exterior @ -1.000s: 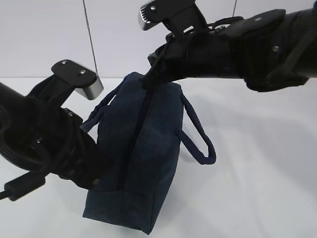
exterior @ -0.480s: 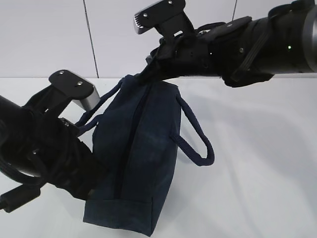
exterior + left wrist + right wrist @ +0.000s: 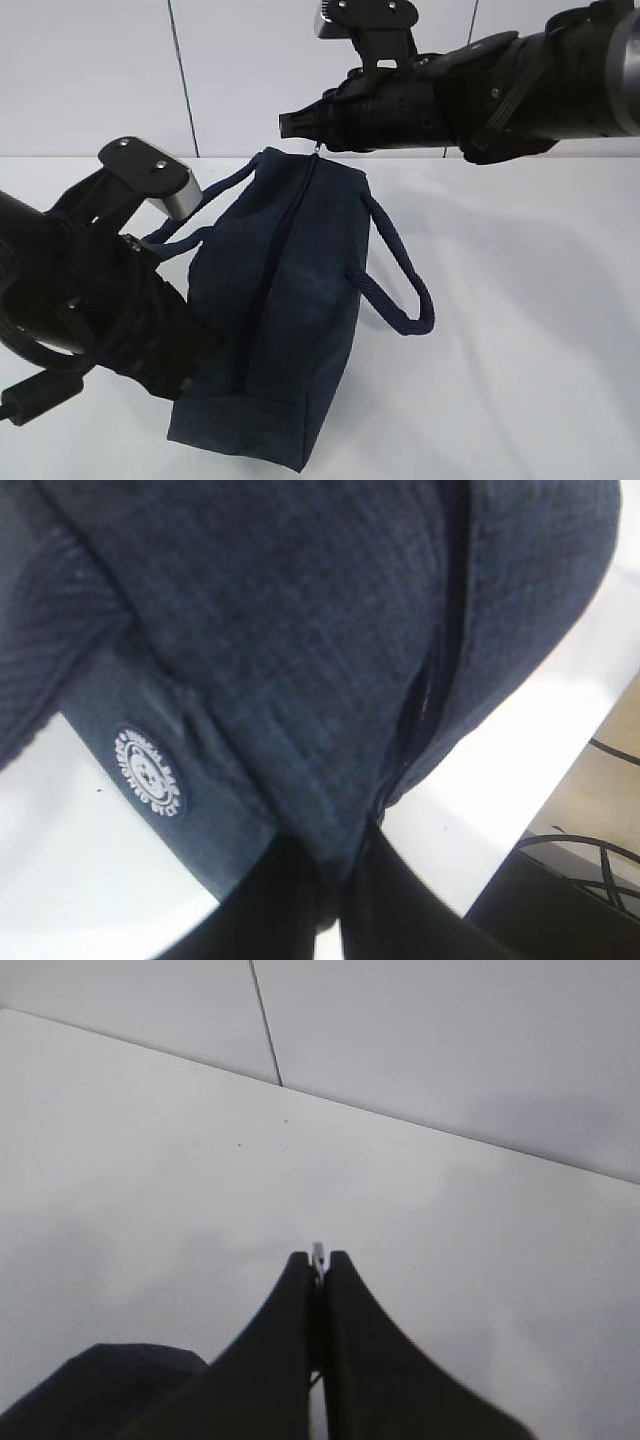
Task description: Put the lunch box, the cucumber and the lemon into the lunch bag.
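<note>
Lunch bag (image 3: 285, 300) on table (image 3: 520, 330), centre, zipper closed. Soft fabric, light, will sag; best held by pull and end seam. Right pincer (image 3: 300, 125) at 12 o'clock, clamped on zipper pull (image 3: 318, 1253). Left pincer (image 3: 335, 920) at 7 o'clock, pinching bag's end fabric.

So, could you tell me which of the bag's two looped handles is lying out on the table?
The handle on the lunch bag's right side: its loop droops onto the table, while the other handle runs toward the left arm.

Matt navy woven cloth lunch bag (image 3: 290, 300), ribbed cord handles (image 3: 400, 290), smooth white table (image 3: 520, 330)
</note>
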You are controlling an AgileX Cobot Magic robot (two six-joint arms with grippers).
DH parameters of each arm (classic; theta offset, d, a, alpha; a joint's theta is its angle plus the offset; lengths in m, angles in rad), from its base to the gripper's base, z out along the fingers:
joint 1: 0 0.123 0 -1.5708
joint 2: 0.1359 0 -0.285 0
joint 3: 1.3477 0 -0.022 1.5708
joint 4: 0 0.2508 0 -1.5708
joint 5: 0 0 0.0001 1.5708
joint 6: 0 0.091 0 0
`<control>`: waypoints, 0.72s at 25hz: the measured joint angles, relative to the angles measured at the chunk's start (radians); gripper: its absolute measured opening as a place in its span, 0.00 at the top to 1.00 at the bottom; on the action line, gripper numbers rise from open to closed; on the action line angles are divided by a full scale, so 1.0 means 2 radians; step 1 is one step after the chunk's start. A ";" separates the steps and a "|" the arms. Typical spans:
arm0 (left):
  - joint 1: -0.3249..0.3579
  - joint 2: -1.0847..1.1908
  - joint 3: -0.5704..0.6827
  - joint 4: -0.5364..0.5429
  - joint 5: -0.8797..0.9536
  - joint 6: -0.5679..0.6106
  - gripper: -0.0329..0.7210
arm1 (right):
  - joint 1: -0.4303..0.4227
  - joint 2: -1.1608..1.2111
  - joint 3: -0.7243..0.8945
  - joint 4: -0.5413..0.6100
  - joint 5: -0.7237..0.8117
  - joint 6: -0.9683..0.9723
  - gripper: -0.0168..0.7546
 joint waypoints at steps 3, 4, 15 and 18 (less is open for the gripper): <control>0.000 0.000 0.000 0.000 0.000 0.002 0.95 | 0.000 0.002 -0.007 0.000 -0.004 0.013 1.00; 0.000 0.000 0.000 0.000 0.000 0.002 0.95 | -0.001 0.002 -0.007 0.000 -0.004 0.018 1.00; 0.000 0.000 0.001 -0.003 -0.004 0.008 0.95 | -0.019 0.039 -0.030 0.000 -0.019 0.082 1.00; 0.000 0.000 0.009 -0.004 -0.007 0.010 0.95 | -0.021 0.050 -0.039 0.000 -0.027 0.102 1.00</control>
